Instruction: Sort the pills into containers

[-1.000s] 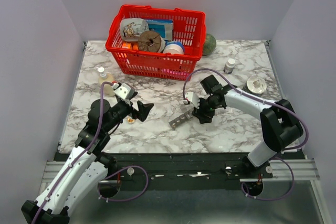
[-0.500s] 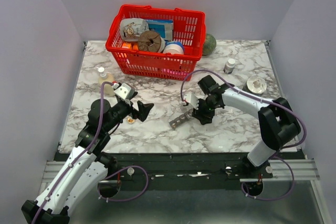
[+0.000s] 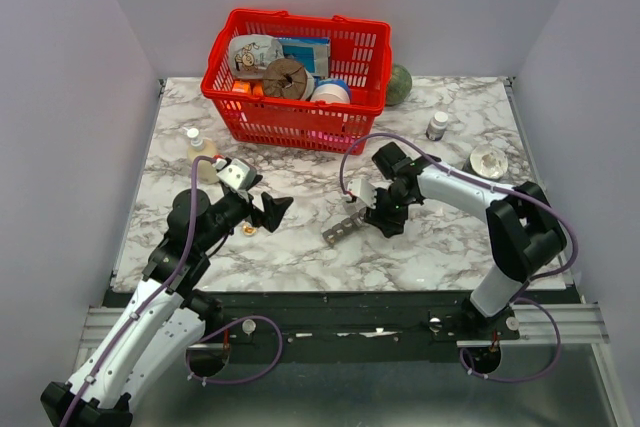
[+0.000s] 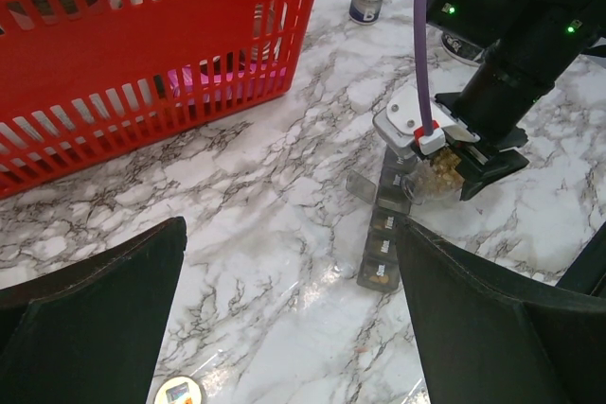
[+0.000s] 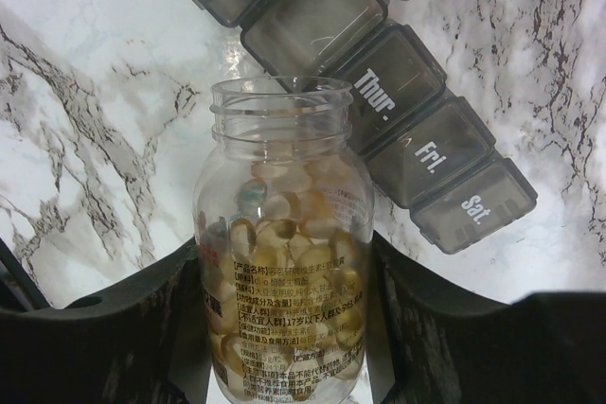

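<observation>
Slightly leftward the right gripper (image 3: pixel 378 213) has been shifted; an uncapped clear bottle (image 5: pixel 282 234) of amber pills (image 5: pixel 284 219) is clamped in it, mouth tipped over the dark grey compartment strip (image 5: pixel 393 92) lying on the marble table (image 3: pixel 300 247). The left gripper (image 3: pixel 272 209) is held wide apart above the table

You'll see a red basket (image 3: pixel 290 125) at upper centre (packed with goods), a green ball (image 3: pixel 399 84) beside its right end, a small bottle (image 3: pixel 437 126) and a white round piece (image 3: pixel 487 161) at right, and a pale bottle (image 3: pixel 196 150) at left.
</observation>
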